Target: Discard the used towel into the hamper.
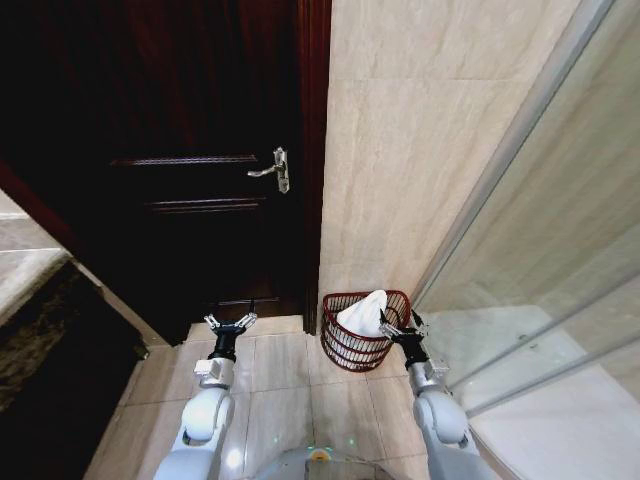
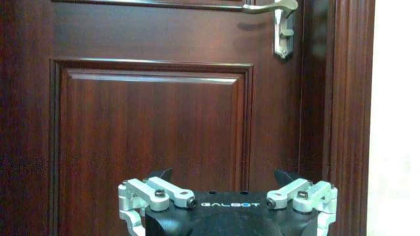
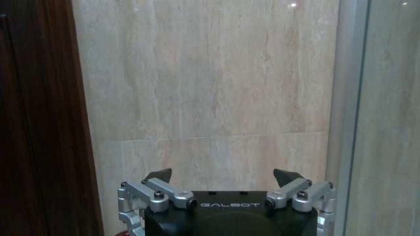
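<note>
The hamper (image 1: 352, 350), a round reddish-brown ribbed basket, stands on the floor against the tiled wall beside the door frame. A white towel (image 1: 363, 312) lies bunched inside it, rising above the rim. My right gripper (image 1: 401, 325) hangs open just right of the hamper's rim, holding nothing. My left gripper (image 1: 230, 321) is open and empty, held up in front of the dark door, well left of the hamper. In the wrist views each gripper's fingertips (image 2: 159, 173) (image 3: 159, 174) stand spread apart with nothing between them.
A dark wooden door (image 1: 190, 150) with a silver lever handle (image 1: 274, 170) is straight ahead. Beige tiled wall (image 1: 420, 130) is behind the hamper. A glass shower partition (image 1: 540, 280) runs along the right. A dark counter edge (image 1: 40, 330) lies at the left. Tiled floor (image 1: 290, 390) is open between the arms.
</note>
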You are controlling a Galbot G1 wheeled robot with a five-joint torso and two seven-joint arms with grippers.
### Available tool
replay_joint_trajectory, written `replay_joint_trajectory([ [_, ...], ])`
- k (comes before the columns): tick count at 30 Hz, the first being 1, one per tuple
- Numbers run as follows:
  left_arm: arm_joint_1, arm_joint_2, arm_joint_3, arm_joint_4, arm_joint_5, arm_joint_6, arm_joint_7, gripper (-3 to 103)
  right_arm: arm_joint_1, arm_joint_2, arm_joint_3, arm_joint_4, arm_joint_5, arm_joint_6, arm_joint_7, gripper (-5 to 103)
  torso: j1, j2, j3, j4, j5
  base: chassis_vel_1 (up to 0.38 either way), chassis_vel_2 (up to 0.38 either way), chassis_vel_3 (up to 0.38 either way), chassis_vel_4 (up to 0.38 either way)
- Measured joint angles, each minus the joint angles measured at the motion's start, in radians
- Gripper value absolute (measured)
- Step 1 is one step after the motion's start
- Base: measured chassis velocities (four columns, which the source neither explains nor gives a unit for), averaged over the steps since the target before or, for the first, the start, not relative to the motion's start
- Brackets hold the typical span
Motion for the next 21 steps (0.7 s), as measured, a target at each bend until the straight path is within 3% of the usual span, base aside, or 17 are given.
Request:
replay_joint_trajectory([
  [21, -0.001, -0.001, -0.002, -0.002, -0.002, -0.004, 0.0, 100, 0.01, 0.016, -0.005, -0.01, -0.022, -0.005, -0.006, 100, 0.0, 0.0, 0.0, 0.0, -0.0001, -0.009, 0.006, 0.01, -0.007],
])
